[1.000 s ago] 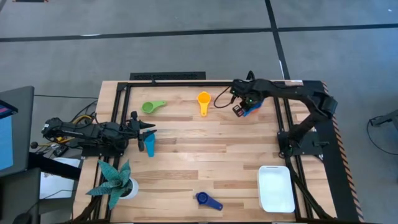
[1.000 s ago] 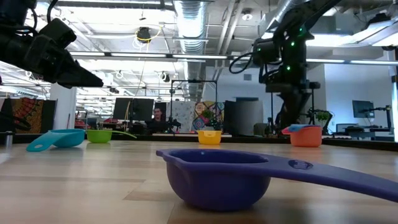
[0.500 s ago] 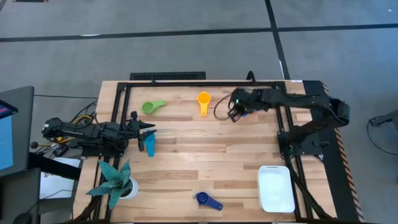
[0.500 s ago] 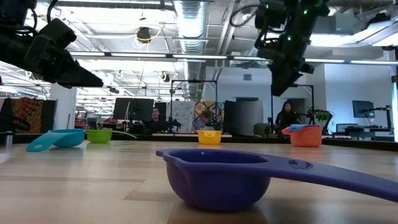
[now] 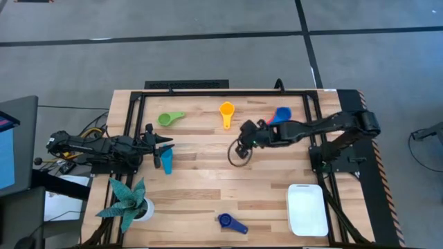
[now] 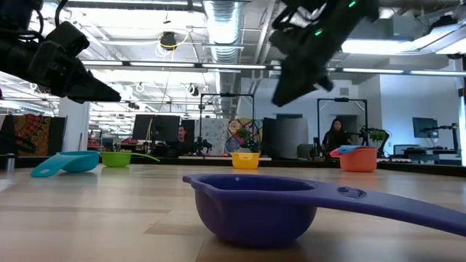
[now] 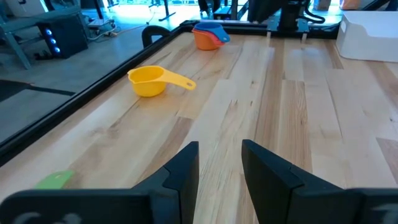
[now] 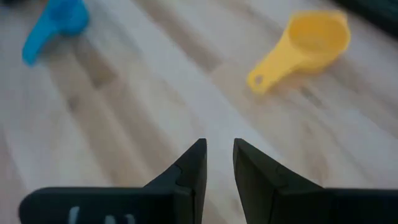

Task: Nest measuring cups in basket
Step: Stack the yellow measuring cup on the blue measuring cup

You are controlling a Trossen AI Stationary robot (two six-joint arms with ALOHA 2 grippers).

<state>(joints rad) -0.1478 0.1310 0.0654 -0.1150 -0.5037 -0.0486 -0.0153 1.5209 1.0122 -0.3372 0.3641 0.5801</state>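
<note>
One yellow measuring cup (image 5: 226, 111), short flat handle, right gripper (image 5: 241, 146) near

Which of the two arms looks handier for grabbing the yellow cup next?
Probably the right. Its pincer hangs empty, slightly open, just below the yellow cup, which shows at the upper right of its wrist view. The left pincer sits farther off at the table's left edge, beside the teal cup.

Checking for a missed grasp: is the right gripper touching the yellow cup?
Apart. The high view shows bare table between the right gripper and the yellow cup; its wrist view agrees.
</note>
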